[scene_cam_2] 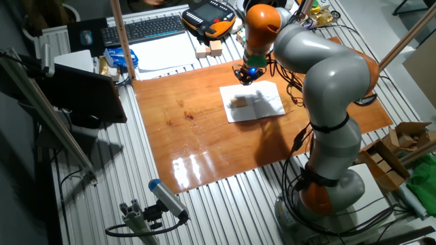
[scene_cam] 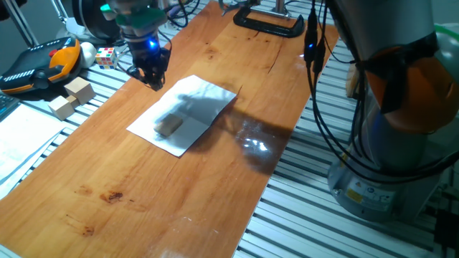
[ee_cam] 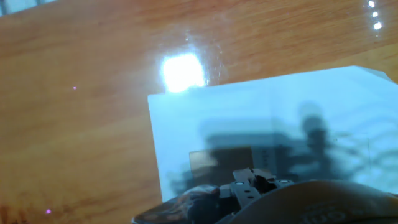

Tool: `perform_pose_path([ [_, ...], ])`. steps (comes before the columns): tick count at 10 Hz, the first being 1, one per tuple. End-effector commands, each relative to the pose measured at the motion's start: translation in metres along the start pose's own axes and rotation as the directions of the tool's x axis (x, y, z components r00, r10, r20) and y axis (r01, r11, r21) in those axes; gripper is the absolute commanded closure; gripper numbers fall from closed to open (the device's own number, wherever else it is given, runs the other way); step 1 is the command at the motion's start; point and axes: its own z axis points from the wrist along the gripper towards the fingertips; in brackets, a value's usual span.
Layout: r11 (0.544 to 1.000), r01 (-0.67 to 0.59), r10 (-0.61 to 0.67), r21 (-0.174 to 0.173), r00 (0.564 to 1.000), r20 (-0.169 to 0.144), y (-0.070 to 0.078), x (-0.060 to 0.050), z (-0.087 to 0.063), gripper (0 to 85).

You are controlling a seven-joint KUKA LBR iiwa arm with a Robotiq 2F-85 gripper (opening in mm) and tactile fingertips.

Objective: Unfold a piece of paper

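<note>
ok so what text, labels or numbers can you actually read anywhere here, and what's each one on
None can be read.
Label on the robot base: print too small to read.
Printed sheets at the table's edge: faint lines, too blurred.
Keyboard: key legends too small.
Teach pendant: no readable marking.
Piece of paper and the small block on it: no print visible.

The surface (scene_cam: pixel 143 193) is a glossy wooden board lying on a slatted metal bench (scene_cam: pixel 344 229). The paper (scene_cam: pixel 188 115) lies flat on it near the middle, with a small brown block (scene_cam: pixel 168 126) on top. A black clamp (scene_cam: pixel 269 21) grips its far edge.
</note>
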Motion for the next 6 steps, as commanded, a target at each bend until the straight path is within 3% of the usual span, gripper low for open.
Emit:
perform_pose_path([
  [1, 1.000, 0.013, -0.013, 0.001, 1.000, -0.003, 0.000, 0.003, -0.003, 83.0],
  [3, 1.000, 0.019, -0.019, 0.004, 1.000, -0.002, 0.006, 0.009, -0.010, 83.0],
  [4, 0.999, 0.021, -0.022, 0.026, 1.000, 0.007, 0.011, 0.010, -0.013, 83.0],
  [6, 0.999, 0.031, -0.031, 0.023, 1.000, 0.005, 0.013, 0.014, -0.018, 83.0],
])
